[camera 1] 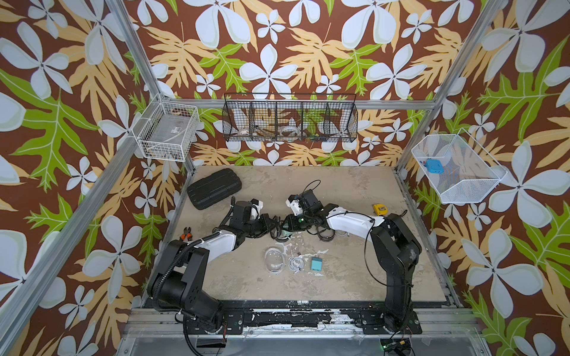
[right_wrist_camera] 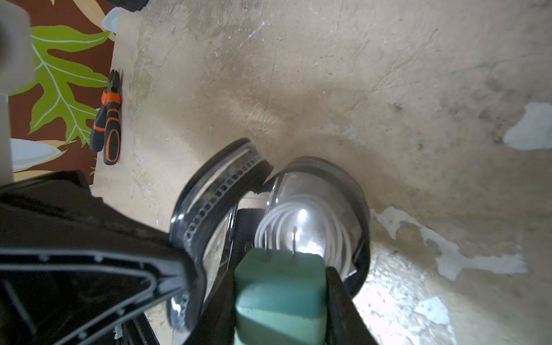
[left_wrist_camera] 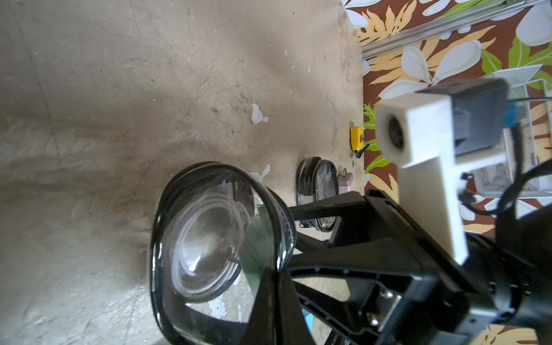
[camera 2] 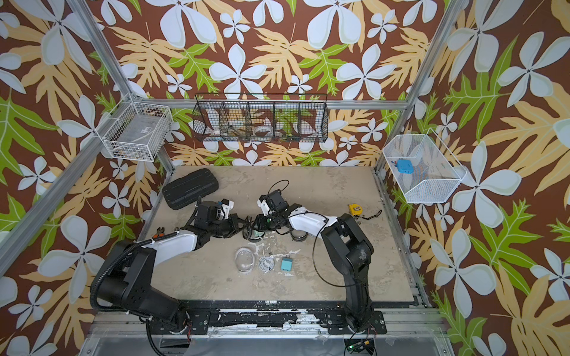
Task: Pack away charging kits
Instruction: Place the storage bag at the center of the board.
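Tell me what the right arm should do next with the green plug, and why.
Probably ease the mint green plug forward into the black-rimmed pouch. The right gripper grips it prongs-first at the opening, the left gripper pinches one half of the pouch open, and the coiled white cable already lies inside.

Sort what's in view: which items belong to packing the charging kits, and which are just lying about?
Job: mint green plug block; open black-rimmed pouch with a coiled cable inside; second black-rimmed pouch; pink plug block; clear-rimmed pouch; loose white cable; teal plug block.
Lying about: black ribbed case; orange-handled pliers; yellow tape measure; blue gadget in the mesh basket.
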`<move>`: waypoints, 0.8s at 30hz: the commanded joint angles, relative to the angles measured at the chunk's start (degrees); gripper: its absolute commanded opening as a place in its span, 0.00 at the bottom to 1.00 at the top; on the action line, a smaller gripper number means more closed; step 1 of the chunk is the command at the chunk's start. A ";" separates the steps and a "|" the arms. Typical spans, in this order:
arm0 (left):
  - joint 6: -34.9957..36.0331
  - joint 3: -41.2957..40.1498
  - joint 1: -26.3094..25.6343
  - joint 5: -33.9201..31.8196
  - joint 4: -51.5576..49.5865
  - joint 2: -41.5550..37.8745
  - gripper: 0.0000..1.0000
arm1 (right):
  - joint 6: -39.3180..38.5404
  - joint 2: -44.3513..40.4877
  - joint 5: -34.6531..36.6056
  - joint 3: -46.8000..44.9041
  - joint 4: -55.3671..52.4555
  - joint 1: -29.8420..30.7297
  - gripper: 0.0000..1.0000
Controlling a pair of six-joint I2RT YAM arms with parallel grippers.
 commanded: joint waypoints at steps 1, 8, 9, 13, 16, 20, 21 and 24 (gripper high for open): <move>-2.11 -0.21 -0.01 1.55 3.36 -0.40 0.00 | 0.92 1.06 -2.08 0.53 1.70 0.00 0.27; -3.00 -1.27 -0.04 3.18 5.44 0.19 0.00 | 1.47 4.43 -1.66 1.49 2.84 -0.02 0.32; -3.50 -1.68 0.00 3.43 6.51 0.19 0.00 | 1.69 5.04 -2.00 1.63 3.18 0.06 0.33; -3.98 -2.45 -0.03 3.55 7.29 0.47 0.00 | 3.06 7.23 -3.57 3.16 4.48 0.35 0.47; -3.79 -2.70 0.00 3.49 7.32 0.44 0.00 | 3.34 7.75 -3.85 4.44 4.30 0.97 0.56; -3.48 -2.72 -0.02 3.23 6.74 0.39 0.00 | 3.82 5.88 -3.66 3.30 4.96 0.98 0.63; -3.31 -2.64 -0.01 3.12 6.54 0.35 0.00 | 3.85 5.21 -3.72 2.88 5.08 1.02 0.64; -2.83 -2.54 -0.04 2.90 5.72 0.26 0.00 | 4.35 2.64 -3.73 0.35 6.11 1.02 0.61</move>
